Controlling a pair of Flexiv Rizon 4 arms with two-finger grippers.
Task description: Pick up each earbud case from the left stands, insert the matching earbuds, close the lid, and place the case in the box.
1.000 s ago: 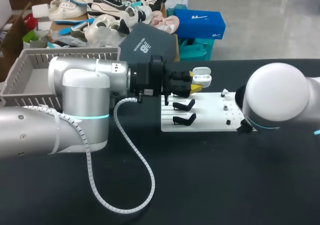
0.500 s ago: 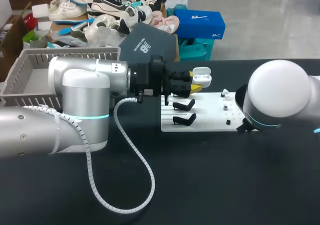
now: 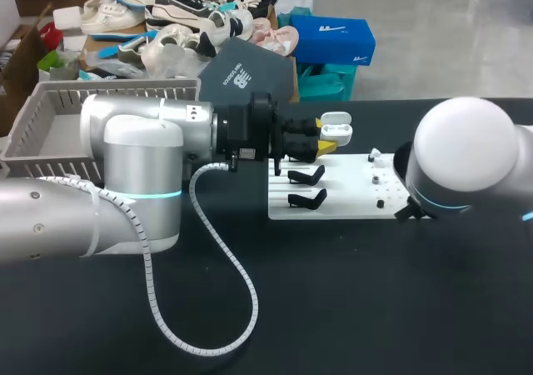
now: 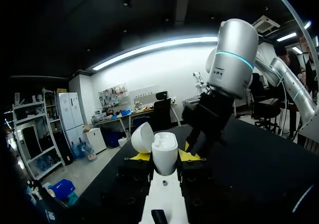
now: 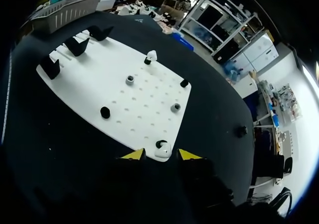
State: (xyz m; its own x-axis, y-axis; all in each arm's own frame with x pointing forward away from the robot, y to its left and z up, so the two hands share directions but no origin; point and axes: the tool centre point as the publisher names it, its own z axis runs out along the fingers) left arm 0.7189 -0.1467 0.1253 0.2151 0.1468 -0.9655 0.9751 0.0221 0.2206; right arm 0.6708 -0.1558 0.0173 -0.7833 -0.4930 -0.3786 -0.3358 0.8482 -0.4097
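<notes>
At the near right edge of the white board (image 5: 99,84), the right tool (image 5: 161,157) is straddling a white earbud (image 5: 163,149); I cannot tell whether it is gripping it. Farther off, by the board's far edge, the left tool (image 4: 165,159) is clamping the white earbud case (image 4: 164,147), whose lid (image 4: 142,137) is standing open. The grey box (image 3: 50,112) is sitting far left on the counter (image 3: 333,292).

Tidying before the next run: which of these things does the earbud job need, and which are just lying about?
Job: case in left claw, earbuds, stands, board, box.
Lying about: shoes, shoe boxes.
</notes>
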